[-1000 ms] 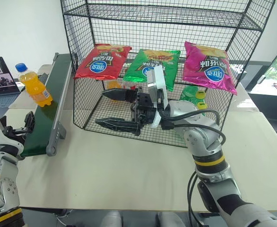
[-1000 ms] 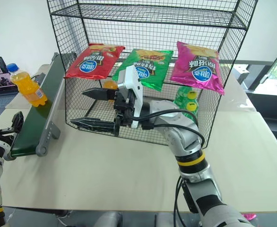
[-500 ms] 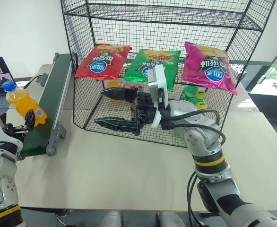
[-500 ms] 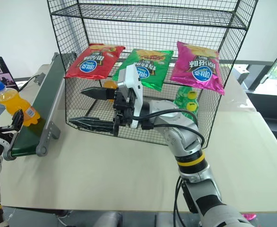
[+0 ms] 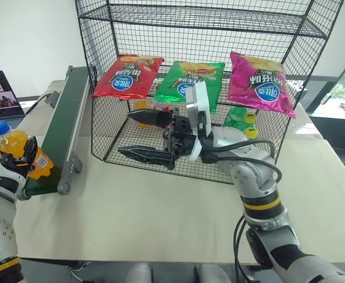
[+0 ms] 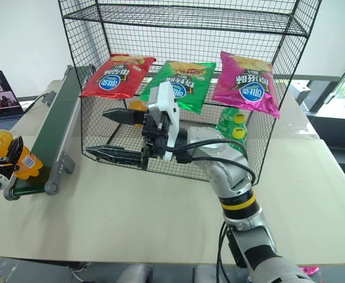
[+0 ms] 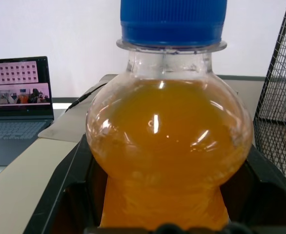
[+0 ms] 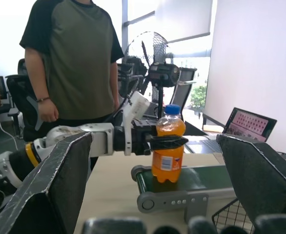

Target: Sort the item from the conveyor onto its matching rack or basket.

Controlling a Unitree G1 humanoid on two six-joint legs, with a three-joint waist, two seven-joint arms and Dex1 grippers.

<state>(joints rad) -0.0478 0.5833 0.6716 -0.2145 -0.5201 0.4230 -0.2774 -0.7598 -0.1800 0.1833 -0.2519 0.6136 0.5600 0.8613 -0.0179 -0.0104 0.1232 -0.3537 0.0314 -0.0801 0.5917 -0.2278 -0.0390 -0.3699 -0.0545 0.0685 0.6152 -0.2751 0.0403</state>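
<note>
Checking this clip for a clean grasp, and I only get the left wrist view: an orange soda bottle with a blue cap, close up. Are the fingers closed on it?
Observer: Yes. In the right wrist view the left gripper is shut on the orange soda bottle, just above its label.
Operator: Is it lifted off the belt?
Observer: No, its base looks to rest on the conveyor, at the roller end.
Operator: And the other arm?
Observer: The right gripper hangs open in front of the wire rack, apart from the bottle.
</note>
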